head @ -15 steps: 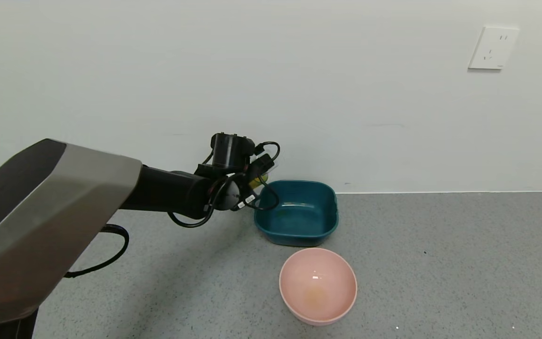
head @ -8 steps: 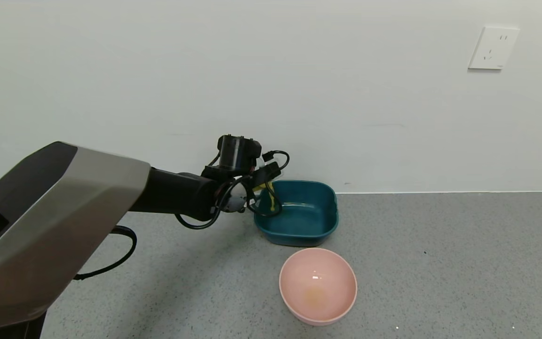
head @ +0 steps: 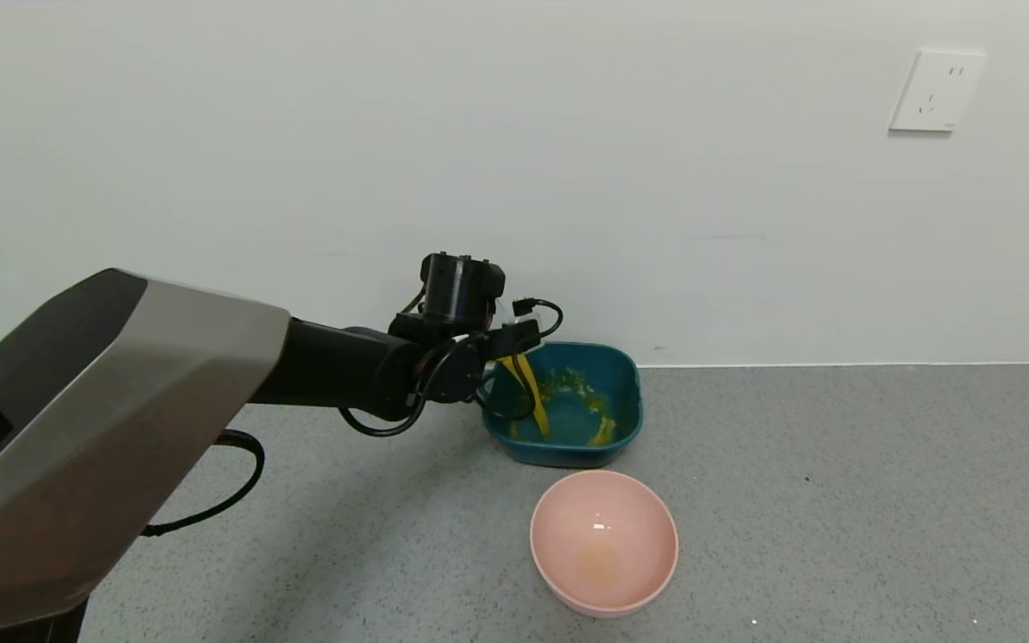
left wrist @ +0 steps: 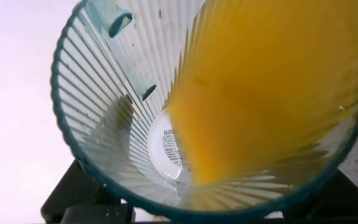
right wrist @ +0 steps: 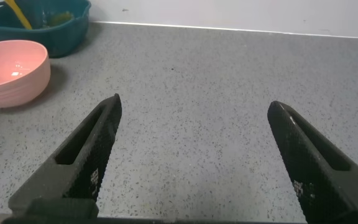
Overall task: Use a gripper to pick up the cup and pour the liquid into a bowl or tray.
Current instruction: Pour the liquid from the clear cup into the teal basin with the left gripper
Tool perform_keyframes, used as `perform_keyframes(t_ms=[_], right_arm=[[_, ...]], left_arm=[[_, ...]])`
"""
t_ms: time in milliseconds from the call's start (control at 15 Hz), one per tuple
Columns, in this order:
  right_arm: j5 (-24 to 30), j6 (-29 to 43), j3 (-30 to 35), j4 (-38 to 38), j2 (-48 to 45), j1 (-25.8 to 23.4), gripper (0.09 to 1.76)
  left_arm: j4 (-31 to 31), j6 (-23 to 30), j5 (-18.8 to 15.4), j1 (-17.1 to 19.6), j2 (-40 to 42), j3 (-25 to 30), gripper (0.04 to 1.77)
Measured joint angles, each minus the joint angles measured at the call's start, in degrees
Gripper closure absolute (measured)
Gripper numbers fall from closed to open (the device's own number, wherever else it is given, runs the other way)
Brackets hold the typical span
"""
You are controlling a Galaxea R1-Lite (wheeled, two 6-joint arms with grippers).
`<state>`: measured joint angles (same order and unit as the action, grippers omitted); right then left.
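Pouring now, left gripper (head: 514,344) jaws clamping tilted cup (left wrist: 210,112), liquid (head: 537,402) streaming into teal tub (head: 626,406); next, emptying fully; right gripper (right wrist: 194,155) jaws gaping, idling.

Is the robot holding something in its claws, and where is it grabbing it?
The left claw holds the tipped cup; the exact grip spot is hidden. The right claw is open, holding nothing.

I'm looking straight into the ribbed cup (left wrist: 117,118) (a white label shows through its base) with the orange liquid (left wrist: 272,93) running along one side.
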<state>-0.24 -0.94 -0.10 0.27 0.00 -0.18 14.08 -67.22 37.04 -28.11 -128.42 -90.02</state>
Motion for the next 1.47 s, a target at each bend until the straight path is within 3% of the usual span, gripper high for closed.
perform_keyframes(t_ms=[1267, 1467], right_arm=[[0.0, 0.0, 0.0, -0.02, 0.0, 0.0, 0.14], [0.0, -0.02, 0.0, -0.02, 0.0, 0.0, 0.14]], left_arm=[[0.38, -25.15, 7.61, -2.28, 0.44, 0.16, 0.52], [0.33, -26.94, 9.0, -3.19, 0.66, 0.27, 0.52]])
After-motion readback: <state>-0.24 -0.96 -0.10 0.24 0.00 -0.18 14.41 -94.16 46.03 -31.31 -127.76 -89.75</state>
